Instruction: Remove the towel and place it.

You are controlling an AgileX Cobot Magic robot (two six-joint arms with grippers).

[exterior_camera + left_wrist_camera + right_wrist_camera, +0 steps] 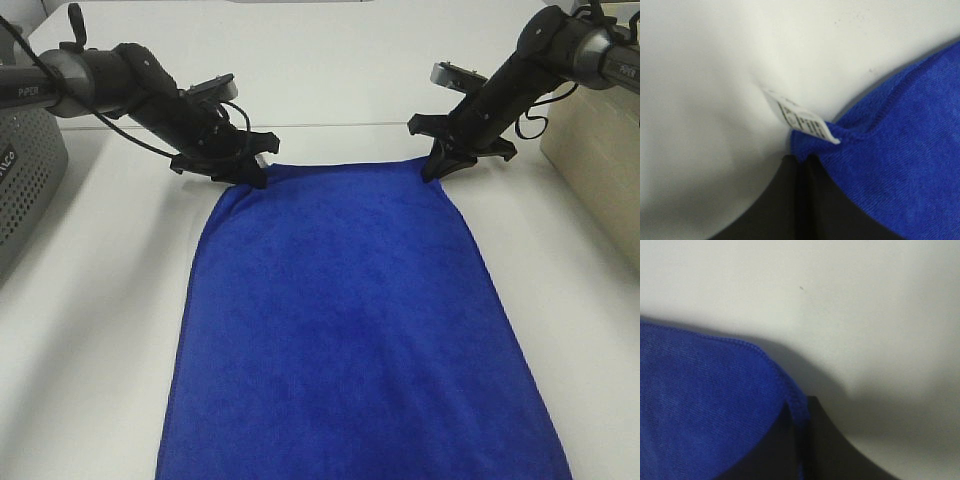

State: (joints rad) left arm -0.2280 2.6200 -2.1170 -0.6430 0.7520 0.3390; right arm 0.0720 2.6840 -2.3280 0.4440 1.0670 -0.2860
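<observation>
The deep blue towel (350, 320) lies spread flat on the white table (100, 330), running from the middle to the near edge. My left gripper (247, 172) is shut on the towel's far left corner. In the left wrist view the blue corner (900, 150) sits pinched between the dark fingers (790, 210), with its white tag (802, 119) sticking out. My right gripper (440, 165) is shut on the far right corner. In the right wrist view the hemmed corner (705, 405) runs between the dark fingers (830, 450).
A grey perforated basket (25, 185) stands at the left edge of the table. A beige box (595, 160) stands at the right edge. Bare white table lies on both sides of the towel and behind the grippers.
</observation>
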